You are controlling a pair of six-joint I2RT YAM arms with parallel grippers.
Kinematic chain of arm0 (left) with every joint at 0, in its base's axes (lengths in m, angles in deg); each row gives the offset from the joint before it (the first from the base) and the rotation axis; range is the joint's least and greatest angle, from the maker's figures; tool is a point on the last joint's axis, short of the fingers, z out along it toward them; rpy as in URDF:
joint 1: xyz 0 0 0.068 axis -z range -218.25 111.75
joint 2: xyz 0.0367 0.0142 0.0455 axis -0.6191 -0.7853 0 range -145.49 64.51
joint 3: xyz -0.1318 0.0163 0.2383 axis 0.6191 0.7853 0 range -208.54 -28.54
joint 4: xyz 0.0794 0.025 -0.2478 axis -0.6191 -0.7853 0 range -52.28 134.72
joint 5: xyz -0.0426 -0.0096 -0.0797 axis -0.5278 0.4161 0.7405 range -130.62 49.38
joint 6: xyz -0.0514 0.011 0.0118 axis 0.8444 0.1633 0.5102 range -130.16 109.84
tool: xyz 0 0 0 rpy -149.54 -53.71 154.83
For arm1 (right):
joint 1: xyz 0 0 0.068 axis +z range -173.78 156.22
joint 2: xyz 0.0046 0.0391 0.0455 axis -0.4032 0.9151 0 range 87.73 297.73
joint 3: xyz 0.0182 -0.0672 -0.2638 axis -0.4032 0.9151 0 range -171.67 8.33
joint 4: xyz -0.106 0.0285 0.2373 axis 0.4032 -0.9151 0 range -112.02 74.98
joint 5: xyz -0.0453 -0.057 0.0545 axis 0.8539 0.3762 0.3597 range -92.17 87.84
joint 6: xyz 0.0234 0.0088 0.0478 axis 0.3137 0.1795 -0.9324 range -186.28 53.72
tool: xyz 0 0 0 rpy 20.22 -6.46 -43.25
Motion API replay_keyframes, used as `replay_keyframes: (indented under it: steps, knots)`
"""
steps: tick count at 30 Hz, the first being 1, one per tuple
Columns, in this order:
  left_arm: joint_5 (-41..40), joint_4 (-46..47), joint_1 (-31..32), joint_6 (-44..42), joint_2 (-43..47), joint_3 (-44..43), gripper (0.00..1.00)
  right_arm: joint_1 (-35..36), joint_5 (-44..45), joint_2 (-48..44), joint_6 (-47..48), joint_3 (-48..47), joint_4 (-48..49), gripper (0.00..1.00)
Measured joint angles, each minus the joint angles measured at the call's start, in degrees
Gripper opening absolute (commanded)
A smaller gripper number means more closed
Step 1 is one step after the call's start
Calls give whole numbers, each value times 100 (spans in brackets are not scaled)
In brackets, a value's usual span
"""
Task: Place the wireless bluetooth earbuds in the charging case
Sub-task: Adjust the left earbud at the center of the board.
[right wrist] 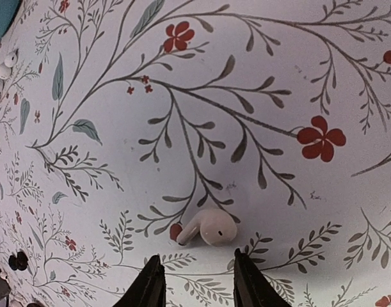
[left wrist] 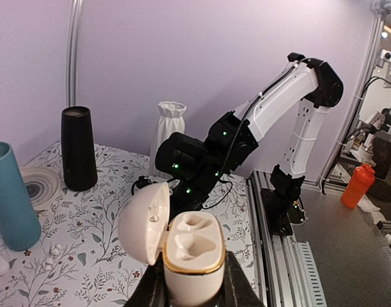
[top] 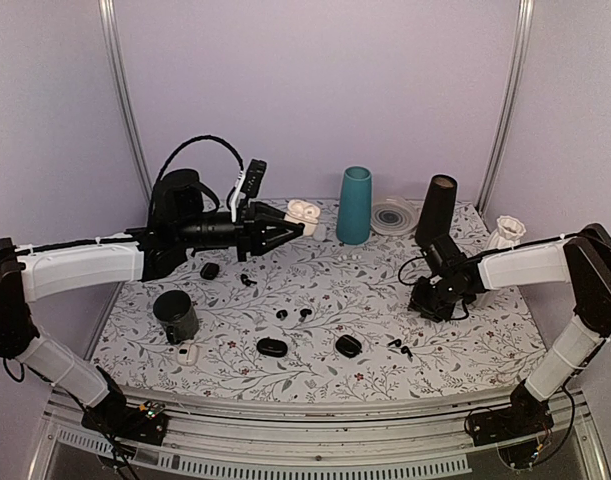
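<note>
Pinching the open cream charging case (left wrist: 192, 252) in the left gripper (left wrist: 194, 281); holding the right gripper (right wrist: 198, 257) spread, white earbud (right wrist: 209, 228) just at twelve o'clock.

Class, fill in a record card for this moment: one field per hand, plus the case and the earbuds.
Left hand: shut on the white charging case, raised off the floral cloth
Case lid: open, both wells empty
Right hand: open, poised over a white earbud
That earbud: lying on the cloth, ungripped
Black earbuds: loose on the cloth, mid-table
</note>
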Motion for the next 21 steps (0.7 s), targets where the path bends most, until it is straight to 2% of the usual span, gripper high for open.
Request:
replay_keyframes:
  steps: [9, 21]
  knots:
    - [-4, 2, 0, -2, 22, 4, 0, -251, 0, 212, -136, -177, 98, 36]
    - [-20, 2, -2, -2, 133, 70, 0, -254, -66, 575, 262, -621, 160, 36]
